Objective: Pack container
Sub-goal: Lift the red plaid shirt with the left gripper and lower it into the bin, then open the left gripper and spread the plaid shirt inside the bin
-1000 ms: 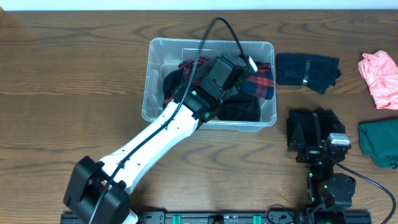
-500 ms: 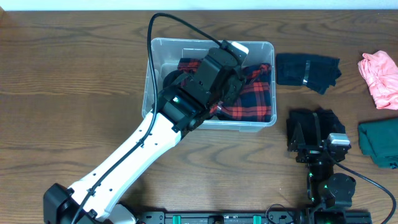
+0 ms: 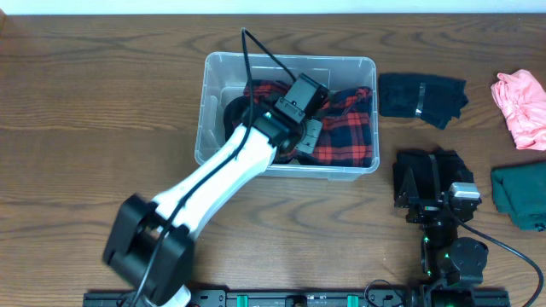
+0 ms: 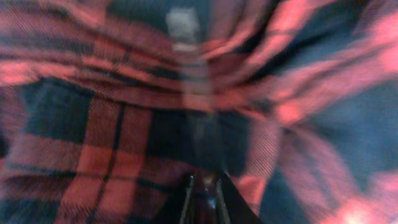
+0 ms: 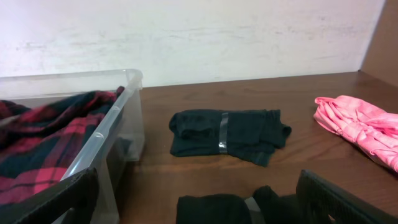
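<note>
Plaid shirt [image 3: 345, 128] pressed down in container [image 3: 209, 111] by L gripper [image 4: 203, 190] — prob. to make room; grip can't be told.
R gripper [image 5: 202, 196] parked right of container — spread wide, nothing held.

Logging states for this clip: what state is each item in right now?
container: lidless, partly filled
plaid shirt: crumpled inside container
dark garment: folded on table
pink garment: bunched on table
teal garment: on table, cut off
left pincer: in container, closed
right pincer: open, holding nothing
</note>
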Motion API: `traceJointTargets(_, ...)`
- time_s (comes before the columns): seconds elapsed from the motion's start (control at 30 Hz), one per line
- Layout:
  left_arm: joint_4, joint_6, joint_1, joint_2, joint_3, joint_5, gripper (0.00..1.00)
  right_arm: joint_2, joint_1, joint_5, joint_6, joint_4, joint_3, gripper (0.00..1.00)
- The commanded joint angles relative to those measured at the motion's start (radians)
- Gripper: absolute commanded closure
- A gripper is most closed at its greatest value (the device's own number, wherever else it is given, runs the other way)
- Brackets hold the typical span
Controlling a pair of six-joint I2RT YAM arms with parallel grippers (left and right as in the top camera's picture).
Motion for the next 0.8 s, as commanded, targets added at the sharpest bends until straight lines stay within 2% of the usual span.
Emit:
traceJointTargets(0.0, -0.017, -0.013, 0.03, 0.091, 0.019, -0.027, 0.86, -0.005, 0.003, 0.003, -0.013, -0.003, -0.002, 0.01)
traceJointTargets(0.13, -0.011, -0.013, 0.04, 0.172, 0.019, -0.028, 0.86, -0.005, 0.003, 0.004, -0.013, -0.003, -0.002, 0.01)
traceJointTargets(0.27, -0.008, -0.013, 0.047, 0.175, 0.022, -0.028, 0.86, -0.005, 0.003, 0.003, -0.013, -0.003, -0.002, 0.01)
traceJointTargets(0.5, -0.007, 0.006, 0.054, 0.02, 0.061, -0.036, 0.86, -0.005, 0.003, 0.003, -0.013, -0.003, -0.002, 0.01)
traceJointTargets(0.77, 0.121, 0.006, 0.026, -0.127, 0.066, -0.019, 0.86, -0.005, 0.003, 0.003, -0.013, -0.003, -0.002, 0.01)
